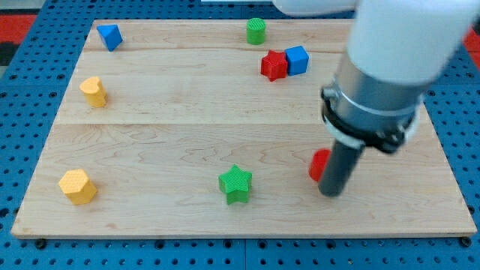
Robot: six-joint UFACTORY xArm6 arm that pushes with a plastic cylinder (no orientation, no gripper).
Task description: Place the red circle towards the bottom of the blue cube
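Nearest, along the lower part of the frame, a yellow hexagon block (77, 186) sits at lower left of the wooden board (165, 142) and a green star (236, 184) at lower centre. To the right of the star stands my tip (331, 192), the dark rod's end resting on the board, with the red circle (319, 165) touching its left side and partly hidden behind it (only a red sliver shows). No claw is fitted, so nothing opens or grips; the rod merely presses against the circle. Farther up, at middle left, is a second yellow block (94, 91), rounded in shape. Near the top, right of centre, the blue cube (297, 59) touches a red star (274, 65) on its left, well above the red circle. Along the top edge lie a green cylinder (256, 31) and, at upper left, a blue triangular block (110, 36).
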